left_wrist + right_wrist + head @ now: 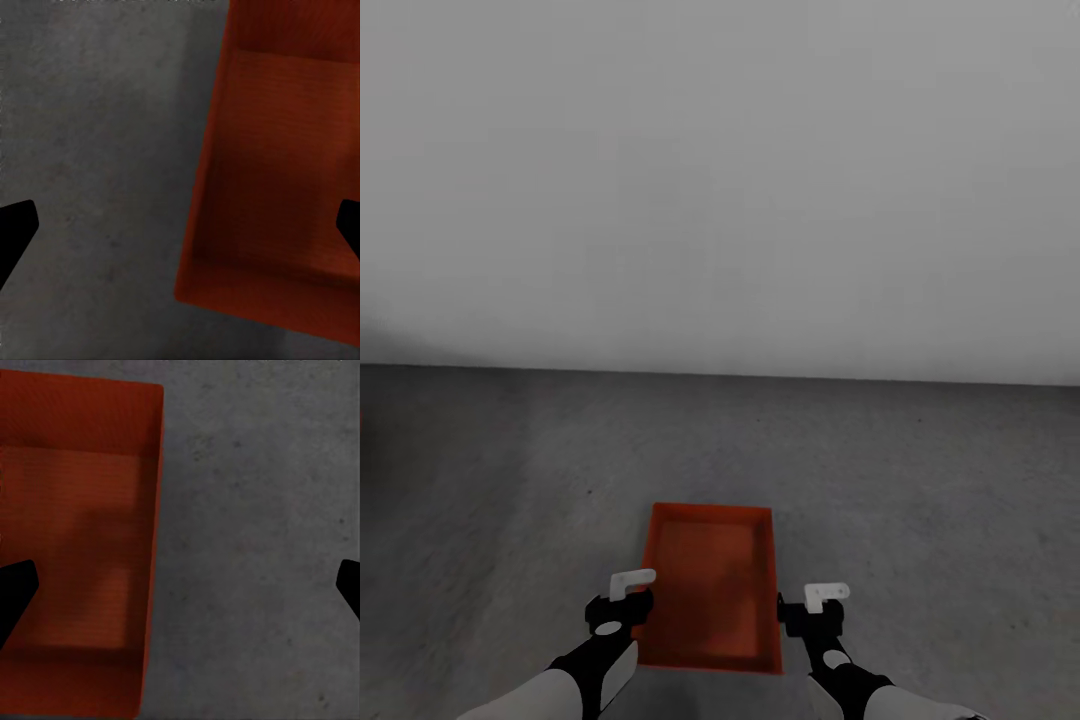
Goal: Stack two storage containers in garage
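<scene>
Head view: one red-orange storage container (712,585) sat open side up on the dark grey concrete floor (920,480) of the garage, plain light grey wall (720,170) behind. Left end effector (622,597) hung just outside the container's left long wall, near its near corner; right end effector (812,607) hung just outside the right long wall, at about the same level. Container lay between the two. Contact with either wall: could not tell from here. Nothing visible inside the container.

Left wrist view: looked straight down. Two dark fingertips (15,229) at opposite edges of the frame, spread wide, nothing pinched. Container (281,187) lay under one fingertip, its long wall running between the two tips; bare floor (97,150) under the other tip. So left end effector straddled that wall, well above it, no contact seen.

Right wrist view: same arrangement mirrored. Fingertips (15,589) spread wide, nothing between them. Container (75,547) under one tip, its long wall and one far corner visible; rough grey floor (255,547) under the other tip. Straddled the wall without touching it.
</scene>
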{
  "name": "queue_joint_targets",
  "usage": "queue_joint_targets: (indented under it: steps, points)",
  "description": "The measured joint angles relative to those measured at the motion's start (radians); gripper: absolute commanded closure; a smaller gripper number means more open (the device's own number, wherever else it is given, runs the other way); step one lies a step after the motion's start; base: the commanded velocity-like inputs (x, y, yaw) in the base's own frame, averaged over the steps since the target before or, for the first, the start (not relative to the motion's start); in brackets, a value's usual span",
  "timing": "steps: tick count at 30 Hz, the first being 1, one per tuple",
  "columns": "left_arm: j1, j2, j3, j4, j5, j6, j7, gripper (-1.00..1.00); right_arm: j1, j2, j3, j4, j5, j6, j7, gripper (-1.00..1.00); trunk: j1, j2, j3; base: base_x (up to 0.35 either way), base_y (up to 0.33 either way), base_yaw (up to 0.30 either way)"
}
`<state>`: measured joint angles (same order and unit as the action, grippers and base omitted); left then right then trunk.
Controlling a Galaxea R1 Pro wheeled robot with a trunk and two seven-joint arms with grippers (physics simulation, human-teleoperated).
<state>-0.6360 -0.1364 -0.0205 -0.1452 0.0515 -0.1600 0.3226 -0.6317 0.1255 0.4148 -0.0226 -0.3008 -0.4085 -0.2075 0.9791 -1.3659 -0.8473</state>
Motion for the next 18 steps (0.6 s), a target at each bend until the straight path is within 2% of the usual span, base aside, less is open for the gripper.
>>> queue_joint_targets:
  steps: [18]
  points:
    - [0.000, 0.000, 0.000, 0.000, 0.000, 0.000, 0.000, -1.00, 0.000, 0.000, 0.000, 0.000, 0.000, 0.000, 0.001, -1.00, -0.069, 0.126, 0.056, 0.000, 0.000, 0.000]
